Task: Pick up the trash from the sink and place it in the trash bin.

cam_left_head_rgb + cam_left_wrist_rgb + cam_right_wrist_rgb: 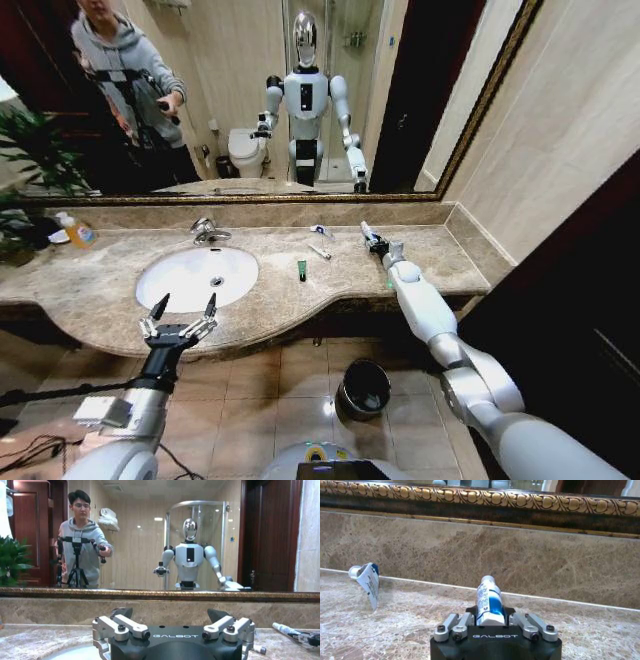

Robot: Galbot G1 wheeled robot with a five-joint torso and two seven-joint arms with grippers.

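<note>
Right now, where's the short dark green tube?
In the head view, the dark green tube lies on the marble countertop just right of the white basin, in front of the thin white stick.

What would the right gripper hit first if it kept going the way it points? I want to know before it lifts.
Probably the marble backsplash below the mirror frame. The right gripper, shut on a white-and-blue tube, has bare countertop ahead; depth is unclear.

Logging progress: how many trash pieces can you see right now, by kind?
White-and-blue tube: 2, one held in the right gripper, one lying loose
Dark-green tube: 1
Thin white stick: 1
Total: 4
</note>
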